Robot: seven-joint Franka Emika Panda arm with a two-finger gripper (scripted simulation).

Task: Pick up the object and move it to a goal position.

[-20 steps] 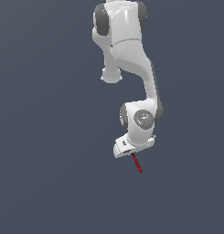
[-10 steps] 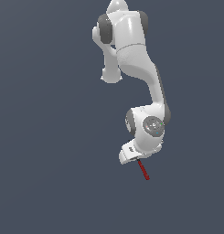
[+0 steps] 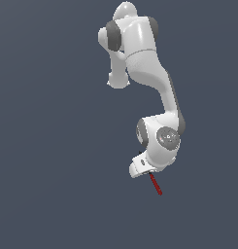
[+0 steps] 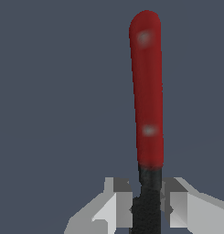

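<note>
The rod [image 3: 155, 184] is thin and short; its red half sticks out from under my white arm mostly downward in the exterior view, tilted a little to the right. In the wrist view the rod [image 4: 147, 105] stands straight out from my gripper [image 4: 147, 208], red half outward, black half between the grey fingertips [image 4: 118, 203]. The jaws press on the black half from both sides. In the exterior view my gripper [image 3: 145, 170] is mostly hidden behind the wrist, and the black half is hidden there too.
A flat, plain dark grey-blue ground [image 3: 52, 170] fills both views. Nothing else shows besides my own white arm [image 3: 140, 58].
My arm has stretched out and my gripper has moved toward the exterior view's right and a little down, carrying the rod with it. The hold on the rod is unchanged.
</note>
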